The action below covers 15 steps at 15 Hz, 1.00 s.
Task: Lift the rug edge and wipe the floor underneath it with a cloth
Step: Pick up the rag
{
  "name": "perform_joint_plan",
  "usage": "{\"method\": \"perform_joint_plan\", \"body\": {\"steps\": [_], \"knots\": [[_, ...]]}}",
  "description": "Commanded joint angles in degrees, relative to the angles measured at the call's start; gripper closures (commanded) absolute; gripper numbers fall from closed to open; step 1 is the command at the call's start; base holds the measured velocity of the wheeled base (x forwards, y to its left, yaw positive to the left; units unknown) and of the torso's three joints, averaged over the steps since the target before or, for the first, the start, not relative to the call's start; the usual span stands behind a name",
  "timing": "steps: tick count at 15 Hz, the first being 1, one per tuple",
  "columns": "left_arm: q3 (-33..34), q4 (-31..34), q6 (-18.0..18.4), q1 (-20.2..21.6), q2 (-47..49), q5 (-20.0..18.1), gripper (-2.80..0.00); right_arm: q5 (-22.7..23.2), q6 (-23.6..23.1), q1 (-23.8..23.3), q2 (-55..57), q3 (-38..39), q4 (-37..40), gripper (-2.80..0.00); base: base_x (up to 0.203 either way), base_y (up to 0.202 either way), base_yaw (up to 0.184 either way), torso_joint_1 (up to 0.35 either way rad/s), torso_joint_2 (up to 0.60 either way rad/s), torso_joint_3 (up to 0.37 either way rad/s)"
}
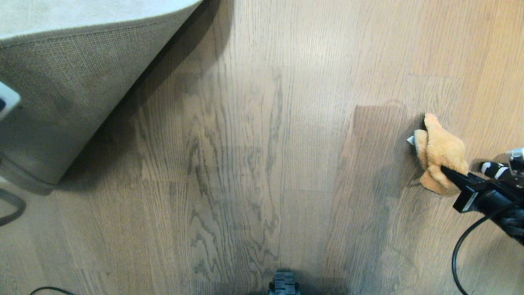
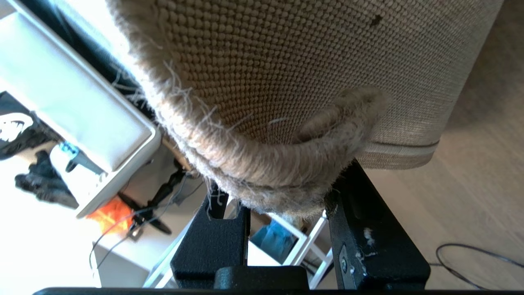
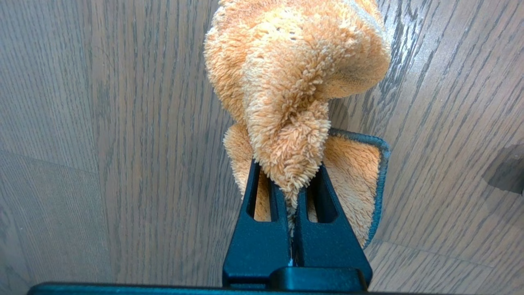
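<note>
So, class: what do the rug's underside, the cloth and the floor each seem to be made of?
Rug edge: coarse tan woven backing, probably jute-like, with a visible grid weave and a fuzzy bound rim. Cloth: fluffy orange terry or microfibre, with a looped pile. Floor: wood-grain planks, perhaps laminate, with dark grain streaks and a slight sheen.

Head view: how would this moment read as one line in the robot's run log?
left gripper: shut on rug edge, lifted | right gripper: shut on cloth, at floor | bare floor exposed

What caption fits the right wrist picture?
Right gripper pinching the fluffy orange cloth above the wood floor.
</note>
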Motion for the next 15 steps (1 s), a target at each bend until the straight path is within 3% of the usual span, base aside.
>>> {"method": "perform_joint_plan", "body": {"steps": [1,11,15], "knots": [[0.0,-0.2,0.3,0.0,-0.1,1.6,0.00,0.1,0.0,0.1,0.0,0.1,-2.8,0.00,0.000,0.000,0.000,0.000,0.00,0.000],[0.4,-0.2,-1.2,-0.5,0.3,4.0,0.00,0.1,0.0,0.1,0.3,0.8,-2.8,0.00,0.000,0.000,0.000,0.000,0.00,0.000],[0.2,-0.3,-1.7,-0.6,0.3,9.4,0.00,0.1,0.0,0.0,0.5,0.8,-2.8,0.00,0.000,0.000,0.000,0.000,0.00,0.000]]}}
